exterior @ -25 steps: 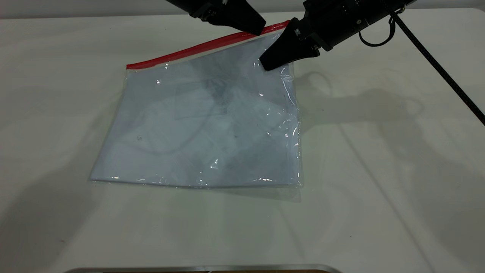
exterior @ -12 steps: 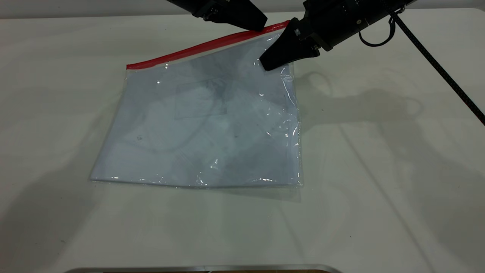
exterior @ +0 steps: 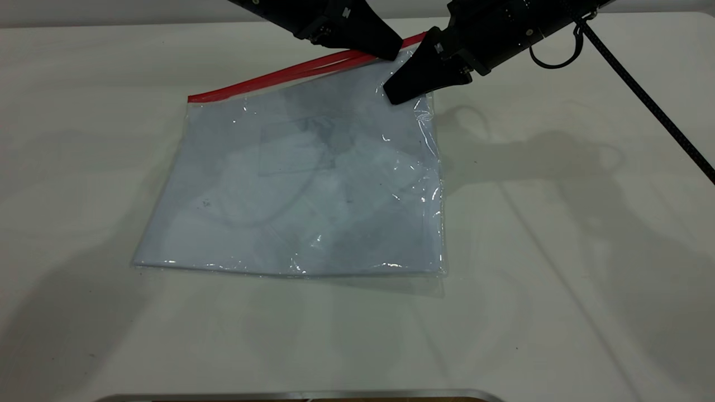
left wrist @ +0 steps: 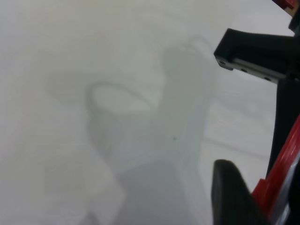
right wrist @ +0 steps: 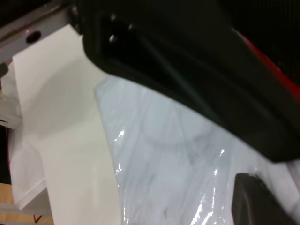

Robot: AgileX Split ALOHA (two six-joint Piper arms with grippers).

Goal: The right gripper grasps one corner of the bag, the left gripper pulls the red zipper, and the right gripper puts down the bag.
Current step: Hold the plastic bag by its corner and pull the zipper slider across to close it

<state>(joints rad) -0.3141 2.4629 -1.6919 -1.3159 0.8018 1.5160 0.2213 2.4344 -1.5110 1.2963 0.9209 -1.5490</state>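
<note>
Both grippers crowd one corner [exterior: 420, 46]: right gripper [exterior: 391, 95] clamps the bag [exterior: 301, 190], left gripper [exterior: 394, 53] is closing on the red zipper [exterior: 279, 75], which might slip free.

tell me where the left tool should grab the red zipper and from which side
Judging by the exterior view: at the strip's far right end, where the left tool already sits beside the right tool pinning the bag. Come from above; the red zipper is the bag's top edge, running leftward, so pull that way.
</note>
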